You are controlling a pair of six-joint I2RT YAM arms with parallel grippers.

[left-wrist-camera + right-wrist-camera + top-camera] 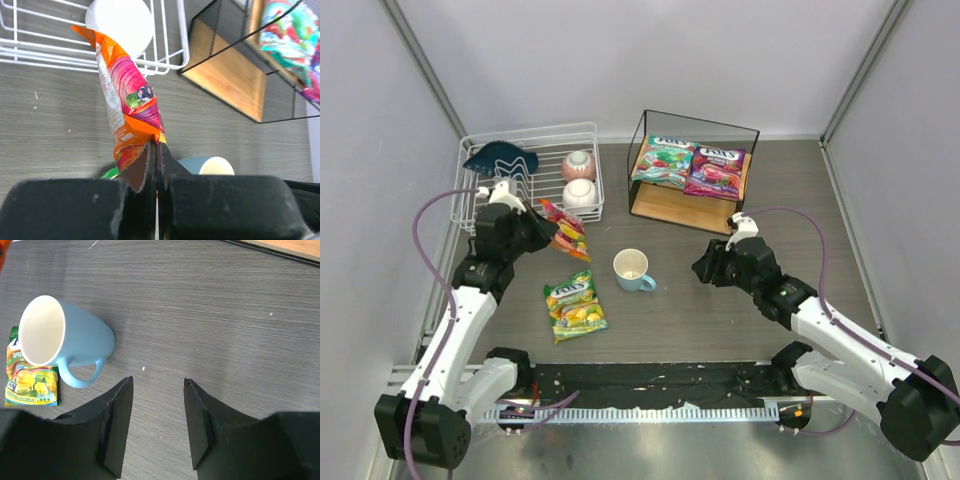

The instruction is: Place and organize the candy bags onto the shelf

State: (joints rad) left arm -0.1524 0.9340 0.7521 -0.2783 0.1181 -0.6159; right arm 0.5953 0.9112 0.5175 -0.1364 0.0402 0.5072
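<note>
Left hand [156, 147] is pinching the orange-red candy bag [127, 105] by one long edge, fingers pressed together on the foil. The bag is sticking out from the fingers toward the white wire rack [535, 170] and is sitting just near of that rack's near right corner, left of the shelf [670, 208].

Right hand [157, 390] is hovering over the bare table [720, 310] with jaws moderately parted and nothing between them. It is positioned near of the shelf and to the right of the blue mug [60, 337], which is standing upright.

The teal-green candy bag [662, 160] and the purple candy bag [715, 172] are lying flat side by side on the shelf's upper board, teal on the left. The lower board is showing bare wood at its near edge.

The yellow-green candy bag [576, 306] is lying flat on the table, near and left of the mug, apart from both hands.
</note>
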